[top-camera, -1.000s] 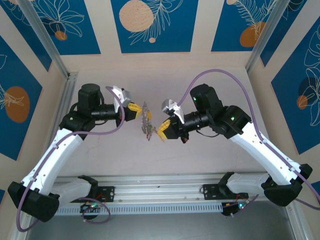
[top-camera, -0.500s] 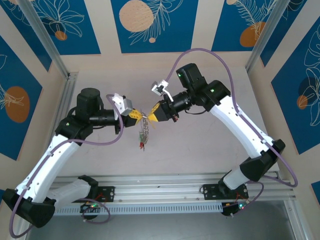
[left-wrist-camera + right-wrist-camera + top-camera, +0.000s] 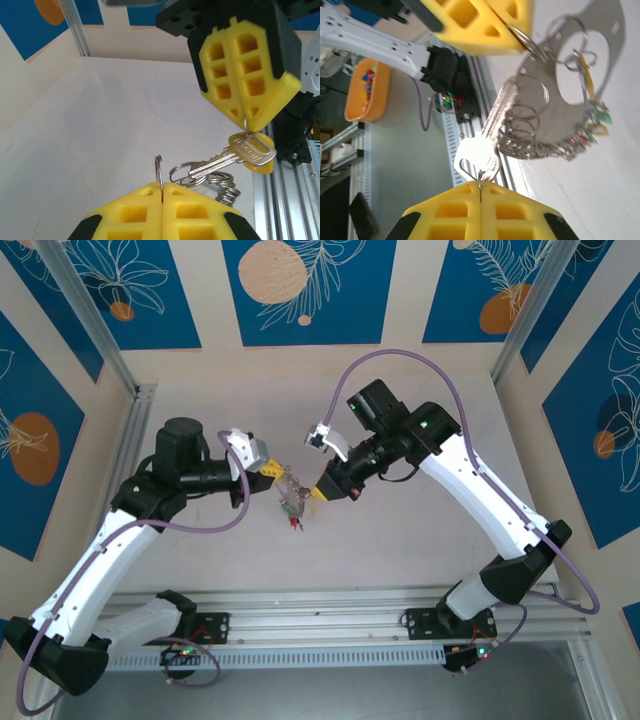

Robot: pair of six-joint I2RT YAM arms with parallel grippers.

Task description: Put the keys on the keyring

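Observation:
In the top view my left gripper (image 3: 273, 473) and right gripper (image 3: 319, 490) are a small gap apart above the table. The keyring (image 3: 291, 502) hangs between them, a bunch of metal rings with small coloured tags. The left wrist view has my left gripper (image 3: 162, 186) shut on a thin ring of the keyring (image 3: 159, 170), seen edge-on. My right gripper (image 3: 480, 184) is shut on the small wire loop of the keys (image 3: 479, 150), one silver key. Its blade (image 3: 215, 162) reaches into the small rings beside the left fingers (image 3: 135, 212).
White table (image 3: 420, 530) below, walled by blue-patterned panels. An aluminium rail (image 3: 330, 625) runs along the near edge by the arm bases. An orange bin (image 3: 367, 92) with small parts sits beyond the rail.
The right arm swung round, bringing its gripper to the left gripper's tip, then down a little. The left gripper shifted slightly. Both stayed shut.

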